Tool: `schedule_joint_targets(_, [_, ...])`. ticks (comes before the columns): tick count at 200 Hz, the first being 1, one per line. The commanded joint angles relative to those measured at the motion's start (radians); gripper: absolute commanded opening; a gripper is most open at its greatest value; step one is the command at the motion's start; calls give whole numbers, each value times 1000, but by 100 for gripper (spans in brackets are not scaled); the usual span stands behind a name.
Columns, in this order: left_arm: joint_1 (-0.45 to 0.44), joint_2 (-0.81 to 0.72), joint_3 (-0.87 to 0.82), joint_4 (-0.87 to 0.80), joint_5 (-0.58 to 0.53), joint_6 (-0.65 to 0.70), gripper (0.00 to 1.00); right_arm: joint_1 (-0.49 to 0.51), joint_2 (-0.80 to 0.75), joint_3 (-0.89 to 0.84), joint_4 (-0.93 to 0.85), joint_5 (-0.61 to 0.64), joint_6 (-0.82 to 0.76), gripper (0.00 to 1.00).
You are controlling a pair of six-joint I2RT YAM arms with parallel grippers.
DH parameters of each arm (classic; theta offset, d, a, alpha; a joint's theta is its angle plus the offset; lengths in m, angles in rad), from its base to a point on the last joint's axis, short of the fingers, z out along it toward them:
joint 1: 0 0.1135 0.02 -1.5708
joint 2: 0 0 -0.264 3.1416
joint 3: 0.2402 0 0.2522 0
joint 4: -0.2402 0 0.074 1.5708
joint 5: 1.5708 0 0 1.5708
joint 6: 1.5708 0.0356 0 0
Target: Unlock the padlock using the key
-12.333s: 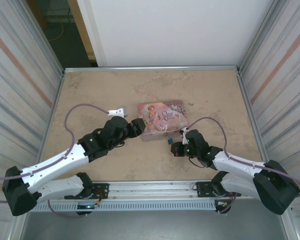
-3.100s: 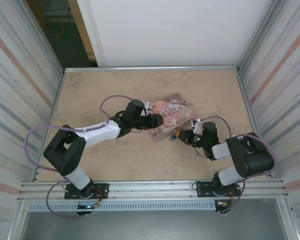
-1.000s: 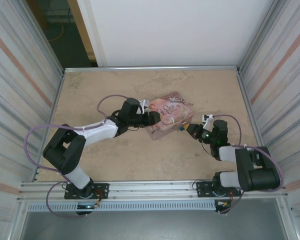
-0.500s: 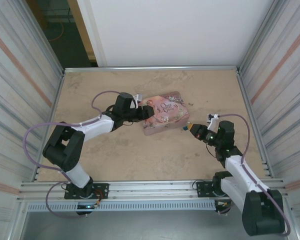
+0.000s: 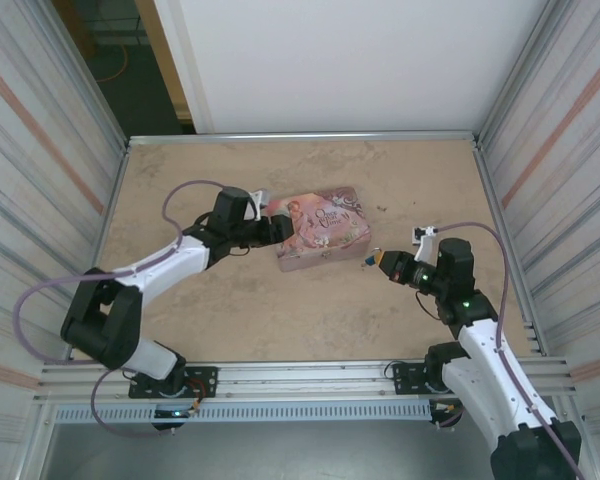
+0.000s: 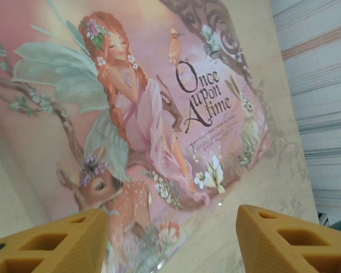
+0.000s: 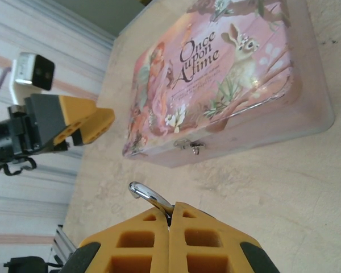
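Right of centre in the overhead view, the right gripper [image 5: 373, 259] is pressed together on the padlock [image 7: 149, 195], its silvery shackle poking out just beside the pink illustrated tin [image 5: 325, 232]. The left gripper [image 6: 170, 219] stands spread at the tin's left end.

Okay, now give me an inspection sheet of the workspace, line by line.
Surface: beige mottled tabletop, with a few dark specks.
Job's things: padlock pinched in the right gripper, apart from the tin; its silvery shackle pokes out past the fingertips.
Clutter: pink illustrated tin, lid shut, latch bare.
Grippers: left gripper open, nothing between its fingers, at the tin's left end; right gripper shut on the padlock.
Cables: purple cables loop off both arms, clear of the tin.
Surroundings: pale striped side walls, white back panel.
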Motion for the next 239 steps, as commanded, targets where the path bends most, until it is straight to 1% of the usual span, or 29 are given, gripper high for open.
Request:
schedule_joint_targets(1, [22, -108, -28, -60, -56, 80, 63, 31, -10, 68, -107, 47, -60, 0])
schedule_joint_targets(29, [60, -243, -80, -100, -87, 116, 65, 66, 32, 137, -198, 87, -97, 0])
schedule_joint_targets(70, [128, -468, -161, -167, -107, 152, 72, 143, 85, 210, -235, 129, -131, 0])
schedule_joint_targets(96, [177, -569, -193, -183, -100, 151, 81, 184, 134, 280, -308, 139, -184, 0])
schedule_joint_targets(120, [215, -610, -200, -185, -88, 154, 87, 223, 163, 325, -376, 164, -211, 0])
schedule_joint_targets(138, [232, -619, -193, -184, -61, 174, 88, 246, 170, 341, -405, 162, -212, 0])
schedule_joint_targets(151, [243, -626, -172, -209, -54, 205, 89, 263, 178, 353, -434, 163, -216, 0])
schedule_joint_targets(173, [250, -668, -154, -214, -77, 254, 89, 287, 196, 367, -493, 186, -230, 0])
schedule_joint_targets(208, [250, -756, -165, -163, -79, 365, 97, 311, 225, 364, -519, 182, -233, 0])
schedule_joint_targets(239, [250, -780, -153, -186, -82, 456, 99, 336, 264, 376, -547, 198, -241, 0])
